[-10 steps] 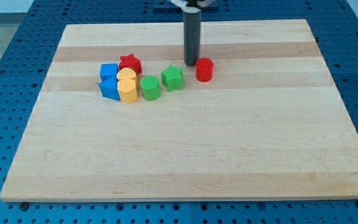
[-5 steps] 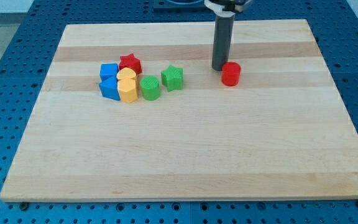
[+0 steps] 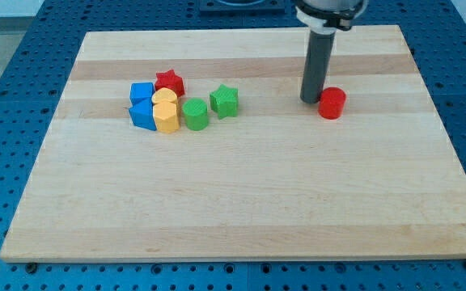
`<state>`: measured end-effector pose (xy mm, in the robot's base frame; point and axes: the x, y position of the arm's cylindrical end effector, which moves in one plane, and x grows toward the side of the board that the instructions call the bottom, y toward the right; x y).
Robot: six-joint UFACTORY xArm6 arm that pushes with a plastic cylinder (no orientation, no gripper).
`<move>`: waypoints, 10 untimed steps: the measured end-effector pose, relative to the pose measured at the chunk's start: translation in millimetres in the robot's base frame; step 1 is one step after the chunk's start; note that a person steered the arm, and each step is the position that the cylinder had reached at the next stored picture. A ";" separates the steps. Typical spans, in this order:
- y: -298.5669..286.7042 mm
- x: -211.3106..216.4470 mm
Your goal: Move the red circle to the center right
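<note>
The red circle (image 3: 332, 103) is a short red cylinder on the wooden board (image 3: 241, 194), right of the middle and in the upper half. My tip (image 3: 311, 99) is at the end of the dark rod, touching the red circle's upper left side. The rod rises to the view's top edge.
A cluster lies at the view's left: a red star (image 3: 169, 82), two blue blocks (image 3: 141, 105), two yellow blocks (image 3: 166, 111), a green cylinder (image 3: 195, 114) and a green star (image 3: 225, 101). Blue pegboard surrounds the board.
My tip has moved right and slightly down, pushing the red circle right, away from the cluster. The other blocks have not moved.
</note>
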<state>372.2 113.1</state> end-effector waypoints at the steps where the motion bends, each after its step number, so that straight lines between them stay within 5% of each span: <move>1: 15.1 0.0; 3: -50.0 14.4; 4: -55.1 61.3; 7: -16.7 5.7; 10: 26.8 15.3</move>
<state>387.5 139.9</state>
